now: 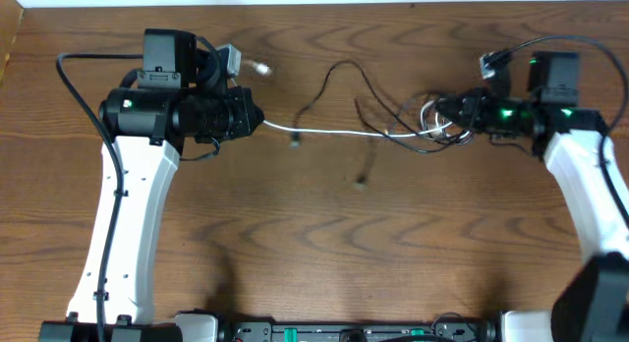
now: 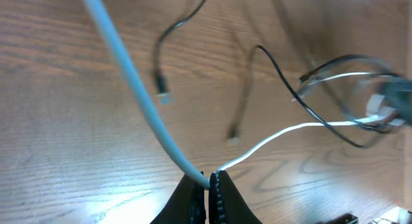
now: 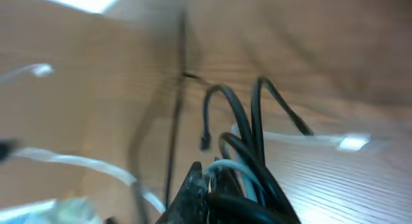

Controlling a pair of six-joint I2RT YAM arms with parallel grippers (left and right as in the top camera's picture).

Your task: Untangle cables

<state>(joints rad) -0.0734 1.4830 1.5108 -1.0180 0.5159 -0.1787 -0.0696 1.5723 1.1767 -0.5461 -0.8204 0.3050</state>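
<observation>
- Left gripper [image 2: 208, 184] is pressed together on the white cable [image 2: 270, 139], well left of the tangle [image 1: 439, 123].
- Black cable [image 2: 278, 71] loops out left of the tangle.
- Right gripper [image 3: 207, 180] is clamped on the tangle itself.

Overhead I get bright, even light and crisp grain on the bench [image 1: 324, 254], with only soft shadows. The white cable [image 1: 334, 133] reads sharp there, though a pale smear sits above its left end. My left wrist view shows sheets of glare on the wood below that cable. Its nearest stretch is fat and out of focus, and its far right end is blurred. The right wrist view is worst: everything smears, the black cable [image 3: 248, 130] loops look soft, and highlights blow out far up-left of the white cable.
</observation>
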